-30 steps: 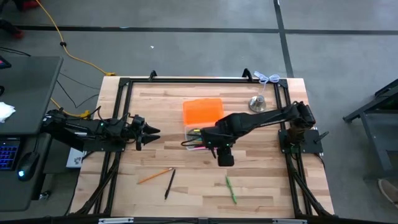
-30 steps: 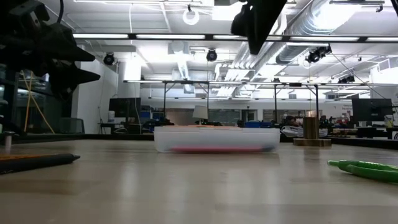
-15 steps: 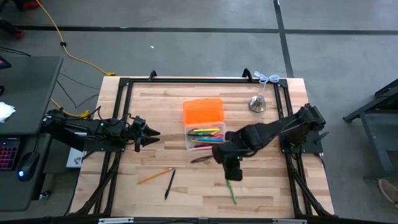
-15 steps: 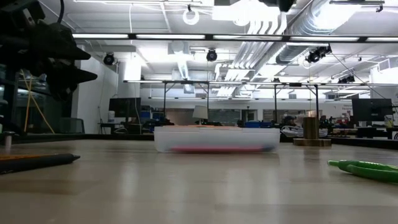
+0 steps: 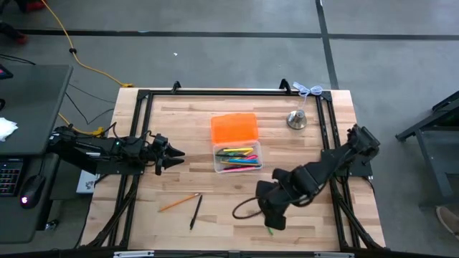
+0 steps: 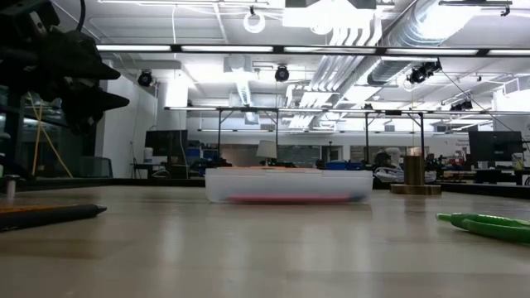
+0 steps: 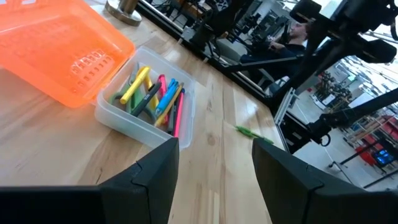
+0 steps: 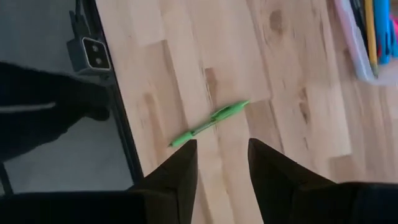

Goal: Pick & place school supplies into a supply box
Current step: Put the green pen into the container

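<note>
The supply box [image 5: 237, 158] is sitting near the middle of the counter [image 5: 179, 136], its orange lid [image 5: 234, 127] lying flung open flat on the far side. Pens and markers [image 7: 152, 98] in yellow, pink, blue and green are lying lengthwise inside the clear tray. A green pen [image 8: 209, 124] is resting loose on the wood toward the near right edge, well apart from the box. An orange pencil [image 5: 178, 202] and a black pen [image 5: 195, 212] are lying side by side near the front left.

The right hand [image 5: 276, 218] is hanging above the green pen, its fingers [image 8: 177, 171] standing parted and grasping nothing; from above, the arm is covering most of the pen, so whether the tips are touching it is hard to say. The left hand [image 5: 172, 153] is waiting at the left side of the counter, pointing toward the box, released and empty. A silver bell [image 5: 297, 119] is standing at the far right.
</note>
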Robot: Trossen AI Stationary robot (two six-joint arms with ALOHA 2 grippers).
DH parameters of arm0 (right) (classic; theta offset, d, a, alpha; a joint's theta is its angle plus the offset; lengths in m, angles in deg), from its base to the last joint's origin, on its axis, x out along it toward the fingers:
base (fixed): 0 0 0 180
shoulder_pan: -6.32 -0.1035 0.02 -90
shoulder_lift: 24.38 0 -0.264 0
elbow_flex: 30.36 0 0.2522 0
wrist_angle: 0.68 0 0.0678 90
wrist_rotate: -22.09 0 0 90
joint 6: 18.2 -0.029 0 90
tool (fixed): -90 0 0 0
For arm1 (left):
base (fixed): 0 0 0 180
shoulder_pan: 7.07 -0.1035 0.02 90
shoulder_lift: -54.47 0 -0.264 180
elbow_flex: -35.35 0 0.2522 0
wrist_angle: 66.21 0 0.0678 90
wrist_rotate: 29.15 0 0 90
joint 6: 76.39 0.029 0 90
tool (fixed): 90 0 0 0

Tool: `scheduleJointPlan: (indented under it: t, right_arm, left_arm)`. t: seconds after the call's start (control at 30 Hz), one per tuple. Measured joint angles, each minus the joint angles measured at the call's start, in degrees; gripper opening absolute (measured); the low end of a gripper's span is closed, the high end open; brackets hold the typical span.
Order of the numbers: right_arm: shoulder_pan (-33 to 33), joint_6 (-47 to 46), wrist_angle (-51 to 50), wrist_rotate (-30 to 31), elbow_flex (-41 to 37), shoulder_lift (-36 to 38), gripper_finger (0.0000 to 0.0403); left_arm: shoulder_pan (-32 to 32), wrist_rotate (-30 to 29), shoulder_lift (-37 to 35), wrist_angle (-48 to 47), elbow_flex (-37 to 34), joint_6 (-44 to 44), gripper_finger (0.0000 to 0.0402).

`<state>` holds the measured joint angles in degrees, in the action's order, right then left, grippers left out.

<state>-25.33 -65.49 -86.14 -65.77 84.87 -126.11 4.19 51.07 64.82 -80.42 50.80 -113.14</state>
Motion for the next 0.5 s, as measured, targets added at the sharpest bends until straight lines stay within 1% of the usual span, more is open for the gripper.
scheduleJointPlan:
  t: [0.27,0.4,0.5]
  right_arm:
    - [-4.26,-14.66,0.63,2.3,0.0,-0.04,0.0119]
    - [-5.32,-20.1,2.96,2.51,0.0,-0.04,0.0119]
    - [-5.34,-24.78,5.32,3.94,0.0,-0.04,0.0119]
  left_arm:
    - [0.0,0.29,0.0,-0.13,0.0,-2.54,0.0232]
    - [0.0,1.2,0.0,-0.32,0.0,-2.58,0.0232]
    - [0.0,1.36,0.0,-0.37,0.0,-2.58,0.0232]
